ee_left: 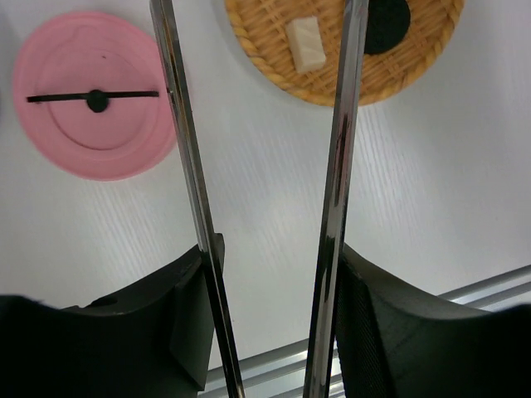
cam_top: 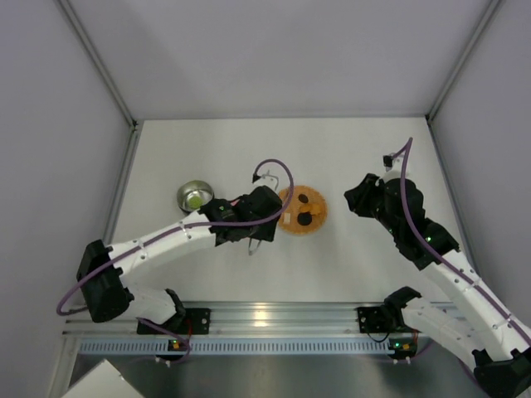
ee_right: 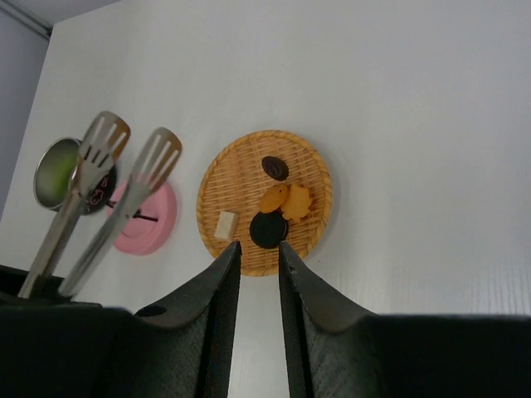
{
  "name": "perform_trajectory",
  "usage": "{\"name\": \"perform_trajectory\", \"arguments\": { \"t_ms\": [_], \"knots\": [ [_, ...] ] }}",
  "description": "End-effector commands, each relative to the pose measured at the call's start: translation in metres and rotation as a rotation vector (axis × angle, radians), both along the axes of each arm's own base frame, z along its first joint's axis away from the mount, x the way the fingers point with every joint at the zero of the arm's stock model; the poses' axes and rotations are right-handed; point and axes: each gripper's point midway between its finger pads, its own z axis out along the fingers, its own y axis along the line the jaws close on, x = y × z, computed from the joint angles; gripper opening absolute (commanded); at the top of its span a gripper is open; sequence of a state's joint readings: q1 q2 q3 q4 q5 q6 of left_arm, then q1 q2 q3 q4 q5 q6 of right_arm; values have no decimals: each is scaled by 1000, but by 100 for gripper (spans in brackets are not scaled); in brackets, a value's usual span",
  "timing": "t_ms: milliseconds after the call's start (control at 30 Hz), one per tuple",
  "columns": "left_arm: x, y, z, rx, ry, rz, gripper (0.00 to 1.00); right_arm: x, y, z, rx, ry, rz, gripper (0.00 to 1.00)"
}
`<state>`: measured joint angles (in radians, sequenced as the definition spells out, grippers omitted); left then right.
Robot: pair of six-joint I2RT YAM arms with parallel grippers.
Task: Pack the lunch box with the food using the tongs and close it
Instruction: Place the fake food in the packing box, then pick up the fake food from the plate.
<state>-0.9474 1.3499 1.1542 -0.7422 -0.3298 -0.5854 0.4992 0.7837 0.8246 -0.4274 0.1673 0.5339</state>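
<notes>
Top view: lunch box on the bench, left of frame centre, one piece of food in it. Plate to its right, at centre.

Right wrist view: lid lies flat between lunch box and plate, five more pieces on the plate. Tongs sit between the left fingers, tips over lid and lunch box.

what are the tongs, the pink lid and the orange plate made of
The tongs look like polished metal, likely steel: the arms mirror their surroundings. The pink lid looks like plastic, smooth and matte, with moulded concentric rings. The orange plate is woven, perhaps bamboo or straw, or plastic imitating it: a basket weave and braided rim show.
</notes>
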Motion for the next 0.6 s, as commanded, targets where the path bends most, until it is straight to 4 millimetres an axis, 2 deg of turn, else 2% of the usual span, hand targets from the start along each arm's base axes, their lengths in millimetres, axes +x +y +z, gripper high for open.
{"name": "perform_trajectory", "arguments": {
  "t_ms": [0,100,267,567],
  "knots": [
    [-6,-31,3,-36,-10,-34,56,4,1,21,17,-57,-1,24],
    [-16,-41,-9,-18,14,-48,56,3,0,20,16,-56,-4,25],
    [-28,-45,-28,10,53,-58,59,3,1,17,15,-53,-3,25],
    [-37,-41,-54,49,95,-39,59,3,0,12,6,-47,-6,24]
  ]
}}
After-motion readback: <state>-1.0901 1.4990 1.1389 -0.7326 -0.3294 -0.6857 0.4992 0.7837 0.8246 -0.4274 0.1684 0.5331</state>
